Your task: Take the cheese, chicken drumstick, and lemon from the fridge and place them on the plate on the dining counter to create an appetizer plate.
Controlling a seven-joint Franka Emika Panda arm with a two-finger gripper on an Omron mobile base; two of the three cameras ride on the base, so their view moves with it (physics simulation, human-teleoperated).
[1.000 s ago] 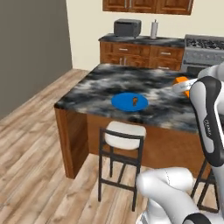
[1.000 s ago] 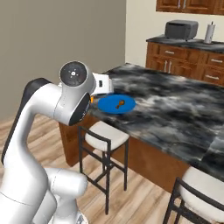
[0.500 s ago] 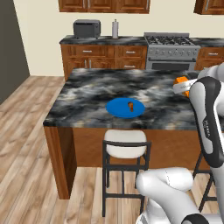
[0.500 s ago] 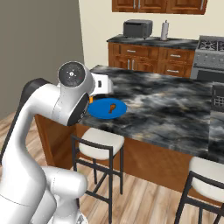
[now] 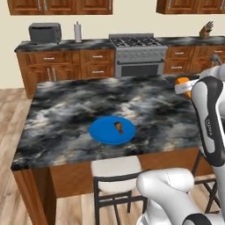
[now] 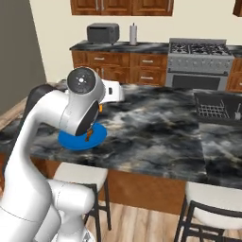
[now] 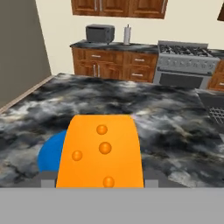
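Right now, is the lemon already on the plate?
No, the blue plate holds just the chicken drumstick; no yellow ball lies there.

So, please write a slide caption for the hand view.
Gripper holds the orange cheese above the marbled dining counter, blue plate just behind.

1. Plate (image 5: pixel 112 130) on desk (image 5: pixel 66 114), near front edge.
2. Drumstick (image 5: pixel 118 128) on plate.
3. Stool (image 5: pixel 115 171) directly before plate.
4. Cheese (image 7: pixel 102 151) in claw (image 7: pixel 101 181), above desk, just beside plate.
5. Stove (image 5: pixel 134 55) behind desk.

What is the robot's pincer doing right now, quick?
Pincer: closed on the cheese, holding it up above the dining counter, close to the plate.
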